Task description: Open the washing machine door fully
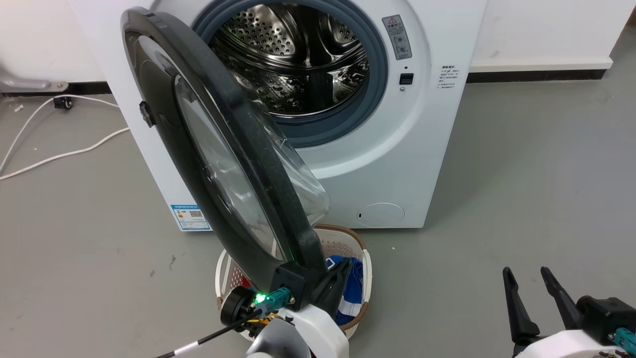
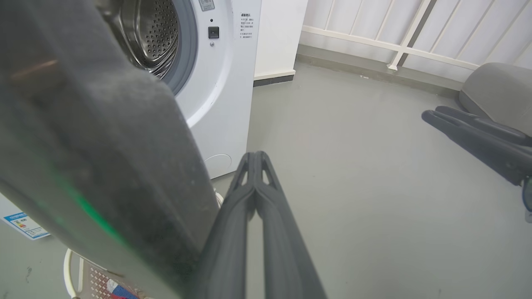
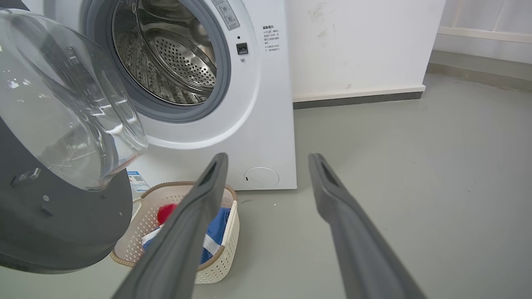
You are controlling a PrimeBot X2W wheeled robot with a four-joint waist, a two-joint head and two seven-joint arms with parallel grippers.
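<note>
Though swung halfway out, found the washing machine door (image 1: 233, 164) short of fully open; held left pincer (image 2: 254, 154) pressed together beside its rim, right pincer (image 1: 525, 271) spread.

The washing machine door (image 1: 218, 149) hides much of the laundry basket (image 1: 343, 244).

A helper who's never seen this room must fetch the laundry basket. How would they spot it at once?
Find the white washing machine with its big black door swung open. On the grey floor under that door's outer edge sits the basket. Unlike the smooth machine and glossy door, it is low, cream and perforated, with a brown woven rim and blue and red clothes inside.
</note>
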